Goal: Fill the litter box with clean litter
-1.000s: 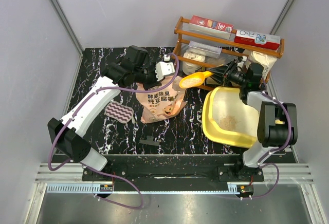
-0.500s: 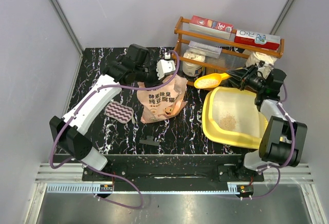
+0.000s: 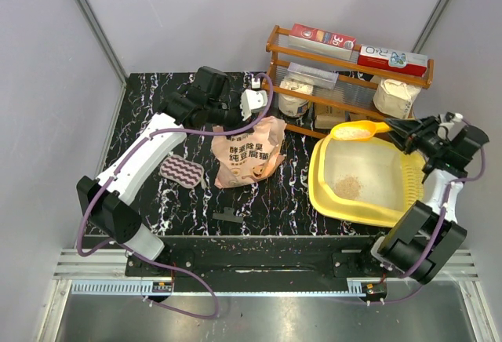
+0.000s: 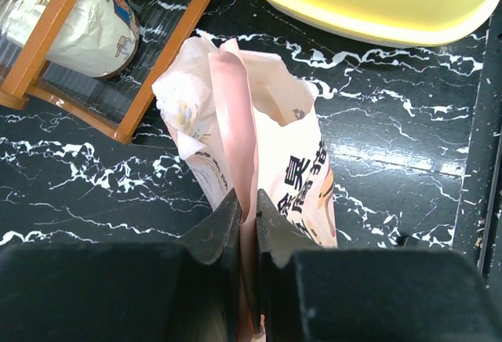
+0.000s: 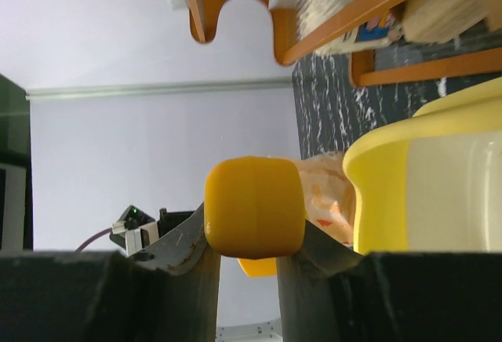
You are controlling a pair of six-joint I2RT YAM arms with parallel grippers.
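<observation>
The yellow litter box [image 3: 396, 201] lies at the right of the table, with a small patch of beige litter [image 3: 347, 187] on its floor. It also shows in the left wrist view [image 4: 369, 5] and the right wrist view [image 5: 392, 177]. My right gripper [image 3: 401, 132] is shut on the handle [image 5: 253, 218] of the yellow-orange scoop [image 3: 353, 131]. The scoop holds beige granules over the box's far rim. The peach-orange litter bag [image 3: 247, 154] stands open mid-table. My left gripper [image 4: 246, 210] is shut on its top edge [image 4: 235, 114].
A wooden rack [image 3: 337, 75] at the back holds white sacks [image 3: 396, 95], a jar and boxes. A striped pad [image 3: 183, 172] and a small dark piece [image 3: 228, 216] lie on the black marbled table [image 3: 290, 193]. Grey walls stand close on both sides.
My right gripper has carried the loaded scoop to the right, from beside the bag to above the litter box's far rim. The right arm swung out to the right. The left gripper stays on the bag.
</observation>
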